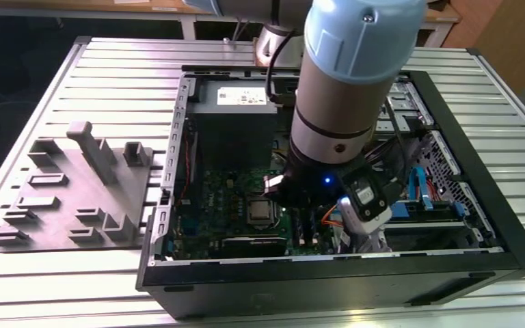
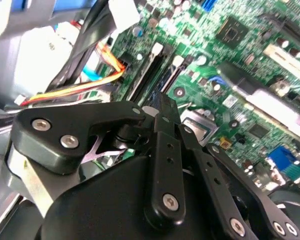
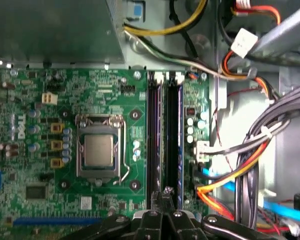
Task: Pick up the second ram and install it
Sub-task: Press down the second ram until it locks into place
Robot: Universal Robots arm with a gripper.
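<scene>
Two long dark sticks stand side by side in the black memory slots of the green motherboard [image 3: 115, 90]. The second ram [image 3: 174, 135] looks to be the blue-black one nearer the cable bundle, seated in its slot beside the other stick [image 3: 154, 135]. My gripper [image 3: 166, 192] is shut, its black fingers pressed together with nothing between them. The tips hover just over one end of the two slots. In the second wrist view the fingers [image 2: 166, 112] point at the slots [image 2: 157, 75]. In the exterior view the gripper [image 1: 297, 205] is low inside the open computer case.
The silver processor socket [image 3: 97, 150] lies beside the slots. Orange, yellow and grey cables [image 3: 250, 160] crowd the other side. A grey power supply [image 1: 230, 130] fills the case's far end. Case walls [image 1: 481, 171] ring the arm. A grey fixture tray [image 1: 71, 195] sits at the exterior view's left.
</scene>
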